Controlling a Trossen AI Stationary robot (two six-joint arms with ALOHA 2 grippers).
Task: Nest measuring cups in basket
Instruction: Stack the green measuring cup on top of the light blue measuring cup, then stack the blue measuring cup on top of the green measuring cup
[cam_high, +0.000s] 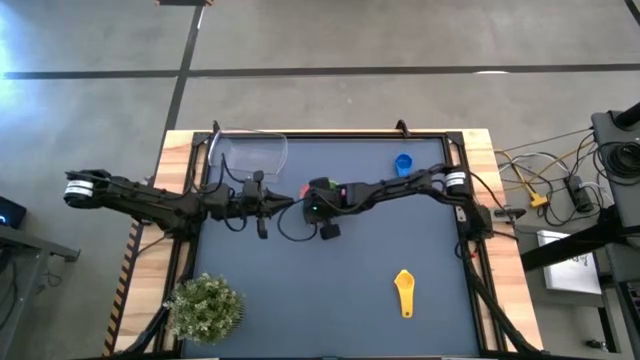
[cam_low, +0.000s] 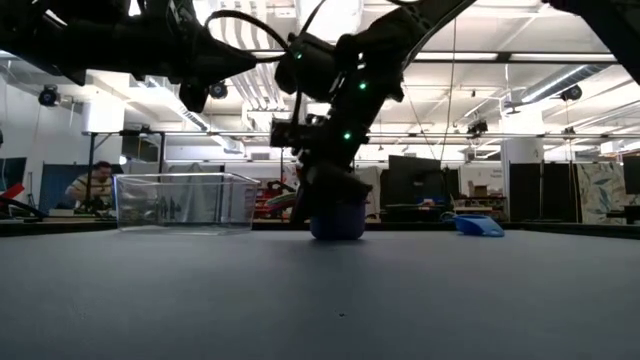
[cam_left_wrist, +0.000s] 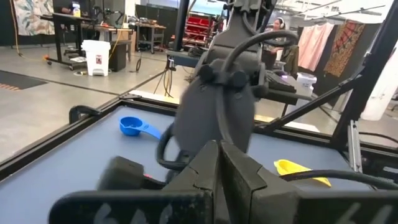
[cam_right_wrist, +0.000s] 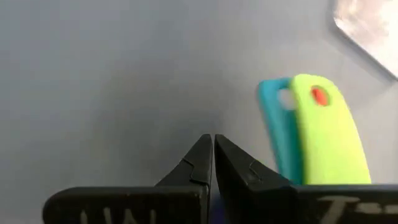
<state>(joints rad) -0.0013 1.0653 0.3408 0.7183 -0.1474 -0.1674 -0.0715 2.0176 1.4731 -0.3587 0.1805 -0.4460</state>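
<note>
I have the dark blue surface (cam_high: 380, 250) under both arms, framed by its wooden border. The biggest thing on it is the clear basket (cam_high: 250, 152) at the far left corner; from the low camera it reads as a see-through tub (cam_low: 185, 202) sitting flat, with nothing I can make out inside it. The small green bushy plant (cam_high: 205, 307) stands at the near left corner, well apart from everything else.

My left arm reaches in from the left, and its left gripper (cam_high: 262, 205) hangs near the middle of the surface with its fingers (cam_left_wrist: 214, 174) pressed together on nothing. The right arm comes in from the right, and the right gripper (cam_high: 318, 208) is down at the centre of the surface, close to the left one. Its fingers (cam_right_wrist: 211, 163) are closed tip to tip with nothing between them that I can see.

Right beside those tips lies a stack of cup handles: green (cam_right_wrist: 326, 134) on top with a red spot showing through its hole, teal (cam_right_wrist: 280, 124) beneath it. From the low camera a purple-blue cup body (cam_low: 338, 218) rests on the surface directly below that gripper.

The yellow cup (cam_high: 403, 292) lies alone toward the near right. The blue cup (cam_high: 403, 164) sits near the far right edge.
</note>
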